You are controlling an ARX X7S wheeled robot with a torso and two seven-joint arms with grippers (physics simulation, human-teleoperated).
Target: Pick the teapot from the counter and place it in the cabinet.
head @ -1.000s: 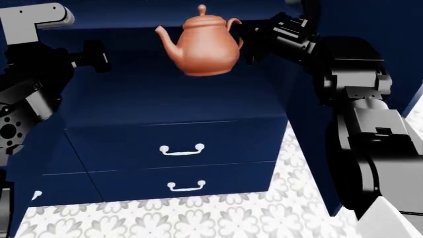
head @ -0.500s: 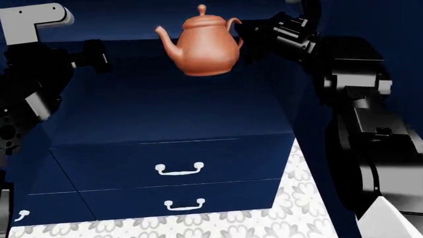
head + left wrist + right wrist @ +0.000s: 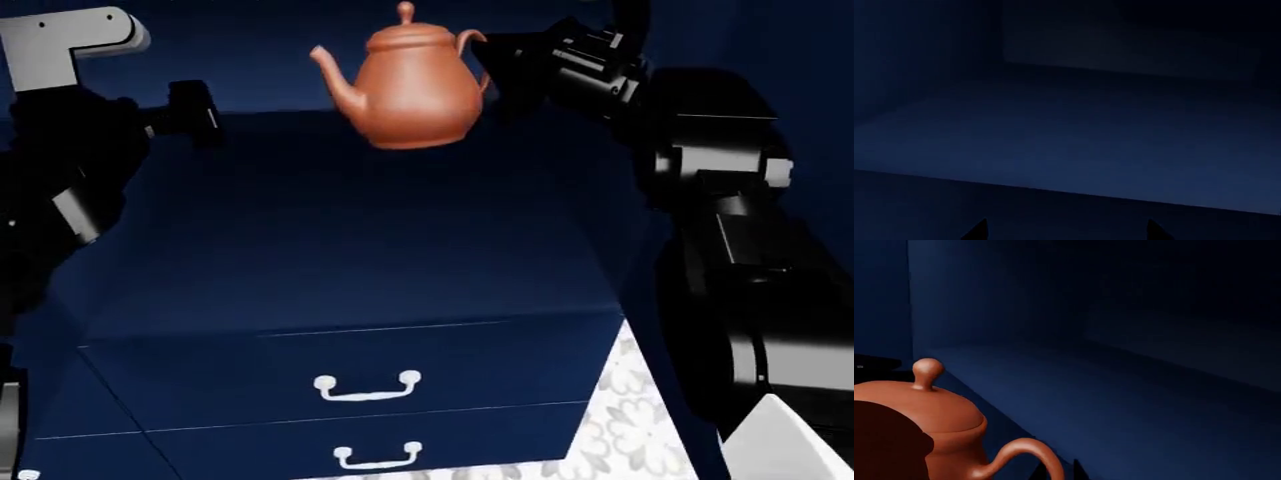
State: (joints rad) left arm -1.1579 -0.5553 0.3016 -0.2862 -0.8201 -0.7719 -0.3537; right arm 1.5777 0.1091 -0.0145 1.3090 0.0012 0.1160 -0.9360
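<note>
The terracotta teapot [image 3: 407,95] hangs in the air over the navy cabinet's flat shelf surface [image 3: 360,230], spout to the left. My right gripper [image 3: 497,75] is shut on its looped handle from the right. In the right wrist view the teapot [image 3: 927,415] with its knobbed lid fills the lower corner, and the right gripper [image 3: 1057,471] pinches the handle loop, with the dark cabinet shelf [image 3: 1121,400] beyond. My left gripper [image 3: 200,110] is open and empty, left of the teapot. In the left wrist view the left gripper [image 3: 1066,231] faces the bare shelf [image 3: 1074,135]. The counter is out of view.
Two navy drawers with white curved handles [image 3: 367,385] sit below the shelf surface. White floral floor tiles [image 3: 627,410] show at the lower right. My right arm's black links fill the right side of the head view.
The head view has closed in on the cabinet: the drawers have slid down in the view and the shelf surface looks larger. The teapot sits slightly higher in the view, still held.
</note>
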